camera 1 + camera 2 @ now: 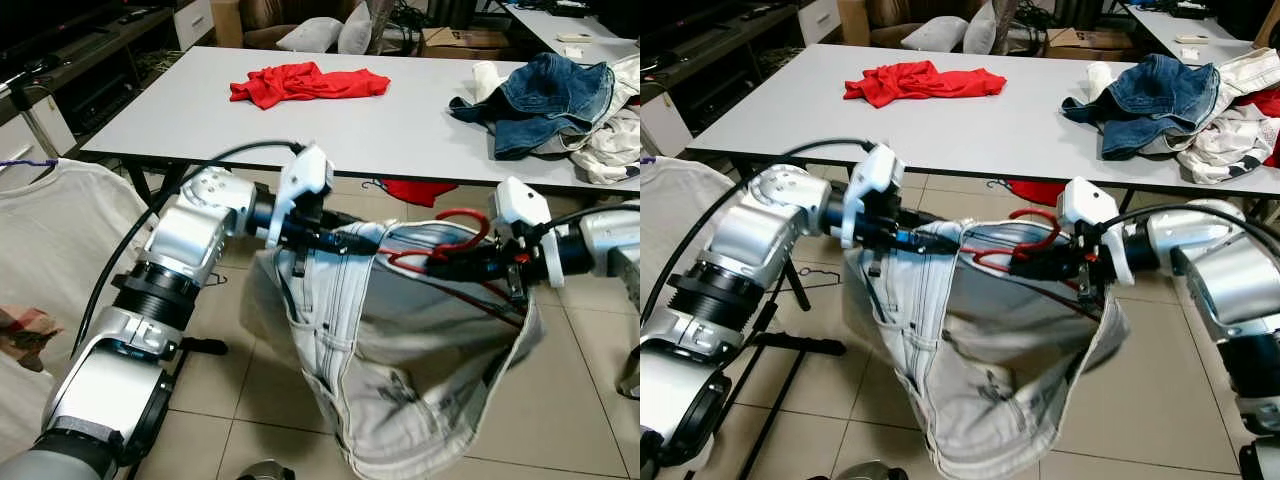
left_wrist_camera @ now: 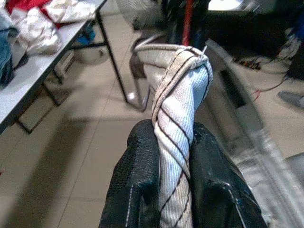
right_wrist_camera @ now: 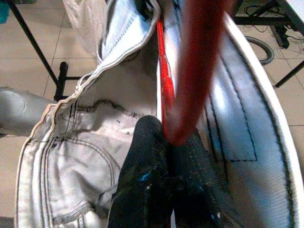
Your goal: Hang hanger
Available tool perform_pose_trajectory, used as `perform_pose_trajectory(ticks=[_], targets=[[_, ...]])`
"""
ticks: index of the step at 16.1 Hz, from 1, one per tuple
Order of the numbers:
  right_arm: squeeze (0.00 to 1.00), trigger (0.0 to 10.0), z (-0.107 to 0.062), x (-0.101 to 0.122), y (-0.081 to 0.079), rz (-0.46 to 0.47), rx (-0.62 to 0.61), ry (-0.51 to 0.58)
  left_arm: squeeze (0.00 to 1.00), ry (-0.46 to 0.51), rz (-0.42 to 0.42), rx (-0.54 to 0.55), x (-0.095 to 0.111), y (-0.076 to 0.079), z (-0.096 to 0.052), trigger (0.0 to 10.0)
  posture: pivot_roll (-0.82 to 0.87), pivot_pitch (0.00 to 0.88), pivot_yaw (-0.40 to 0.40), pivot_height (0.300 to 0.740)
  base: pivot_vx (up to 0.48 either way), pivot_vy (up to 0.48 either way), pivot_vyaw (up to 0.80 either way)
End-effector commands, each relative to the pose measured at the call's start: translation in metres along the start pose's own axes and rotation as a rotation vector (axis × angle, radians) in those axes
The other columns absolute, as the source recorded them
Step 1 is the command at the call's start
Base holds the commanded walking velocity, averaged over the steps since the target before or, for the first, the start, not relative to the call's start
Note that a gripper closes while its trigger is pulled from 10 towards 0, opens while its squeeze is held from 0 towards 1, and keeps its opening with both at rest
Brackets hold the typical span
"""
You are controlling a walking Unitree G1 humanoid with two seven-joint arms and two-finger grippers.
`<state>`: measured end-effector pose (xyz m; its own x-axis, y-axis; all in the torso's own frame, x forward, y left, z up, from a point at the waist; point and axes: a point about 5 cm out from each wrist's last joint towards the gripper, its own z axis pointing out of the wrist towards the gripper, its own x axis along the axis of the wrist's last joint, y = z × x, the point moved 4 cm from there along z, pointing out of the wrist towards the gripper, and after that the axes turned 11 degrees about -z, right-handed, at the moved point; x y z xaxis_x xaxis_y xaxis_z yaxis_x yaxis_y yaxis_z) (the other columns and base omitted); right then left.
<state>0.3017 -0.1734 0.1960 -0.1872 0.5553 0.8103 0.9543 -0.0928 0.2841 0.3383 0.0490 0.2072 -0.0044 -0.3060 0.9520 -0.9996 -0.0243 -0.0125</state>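
Jeans point(image 1: 400, 350) at frame centre between both arms, hanger point(image 1: 450, 240) inside (table point(image 1: 330, 120) behind, upper frame).

Your two arms reach out in front, bent in toward each other. Your left gripper point(image 1: 345, 240) is squeezed tight on the jeans point(image 1: 400, 370). Your right gripper point(image 1: 455, 262) is squeezed tight on the red hanger point(image 1: 1025, 245).

Bare tiled floor point(image 1: 580, 400) lies open below the grippers; the white table point(image 1: 330, 130) blocks passage ahead.
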Motion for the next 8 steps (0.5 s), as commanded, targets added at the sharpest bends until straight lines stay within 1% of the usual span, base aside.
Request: perform_pose_trajectory(ticks=[1, 2, 3, 4, 5, 7, 8], targets=[[0.0, 0.0, -0.004, 0.011, 0.003, -0.029, -0.018, 0.038, 1.0, -0.039, 0.052, 0.038, 0.001, -0.004, 0.0, 10.0, -0.08, 0.0, 0.041, 0.74, 0.0, 0.0, 0.0], [0.0, 0.0, -0.004, 0.011, 0.003, -0.028, -0.021, 0.037, 1.0, -0.052, 0.07, 0.045, 0.001, -0.004, 0.0, 10.0, -0.08, 0.0, 0.043, 0.74, 0.0, 0.0, 0.0], [0.0, 0.0, -0.003, 0.01, 0.003, -0.024, -0.025, 0.035, 1.0, -0.064, 0.108, 0.054, 0.001, -0.004, 0.001, 10.0, -0.08, 0.0, 0.043, 0.74, 0.0, 0.0, 0.0], [0.0, 0.0, -0.001, 0.008, 0.002, -0.014, -0.025, 0.033, 1.0, -0.04, 0.135, 0.028, 0.004, 0.0, 0.002, 10.0, -0.08, 0.0, 0.043, 0.74, 0.0, 0.0, 0.0], [0.0, 0.0, 0.0, 0.007, 0.001, -0.012, -0.024, 0.033, 1.0, -0.029, 0.131, 0.005, 0.005, 0.003, 0.003, 10.0, -0.08, 0.0, 0.043, 0.74, 0.0, 0.0, 0.0], [0.0, 0.0, 0.001, 0.005, 0.001, -0.004, -0.027, 0.028, 1.0, -0.052, 0.135, -0.045, 0.0, 0.01, 0.002, 10.0, -0.08, 0.0, 0.041, 0.74, 0.0, 0.0, 0.0], [0.0, 0.0, 0.003, 0.001, 0.002, 0.013, -0.048, 0.021, 1.0, -0.084, 0.161, -0.054, -0.008, 0.012, 0.002, 10.0, -0.08, 0.0, 0.041, 0.74, 0.0, 0.0, 0.0]])
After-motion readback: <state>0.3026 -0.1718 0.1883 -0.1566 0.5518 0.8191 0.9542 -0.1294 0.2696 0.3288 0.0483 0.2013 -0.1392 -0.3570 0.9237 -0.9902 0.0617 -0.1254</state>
